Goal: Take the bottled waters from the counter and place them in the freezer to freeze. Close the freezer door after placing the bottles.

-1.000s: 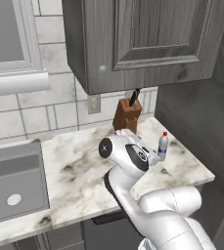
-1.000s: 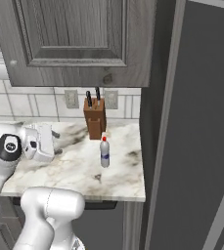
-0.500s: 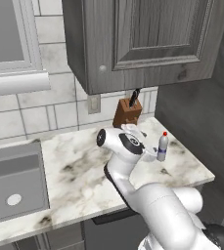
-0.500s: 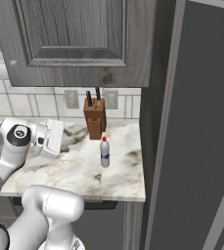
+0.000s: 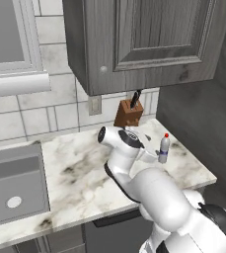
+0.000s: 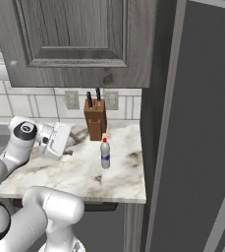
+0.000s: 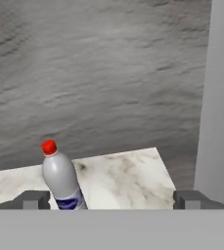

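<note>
— Hand view first: where does the red-capped bottle [image 7: 61,181] stand?
— Upright on the marble table [image 7: 123,178], low and left of centre between the two dark fingertips [image 7: 34,199], closer to the left one. Behind it rises a dark wood-grain wall [image 7: 99,73], and a flat grey panel [image 7: 220,97] runs down the right edge.
— And the claw [image 7: 111,200]?
— Spread wide, with nothing between its tips. The bottle sits ahead of it, not gripped.
— What does the left base view give?
— The same bottle [image 5: 164,148] stands upright towards the right end of the table [image 5: 80,170], with a blue band low on its body. The brown knife block [image 5: 129,113] is behind it and to the left, against the tiled wall under the dark wall cabinet [image 5: 144,42]. The white arm [image 5: 149,188] bends over the table's near edge, its wrist reaching towards the bottle; whether it touches I cannot tell from here. A grey sink [image 5: 13,188] lies at the far left.
— And from the right base view?
— The bottle [image 6: 104,153] is clearly apart from the claw [image 6: 65,143], which hangs to its left over the table [image 6: 84,172]. The knife block [image 6: 95,119] stands just behind the bottle, near the wall. A tall grey panel [image 6: 197,128] fills the right side, beside the table's right end.
— Only one bottle?
— One with a red cap is what I can make out.
</note>
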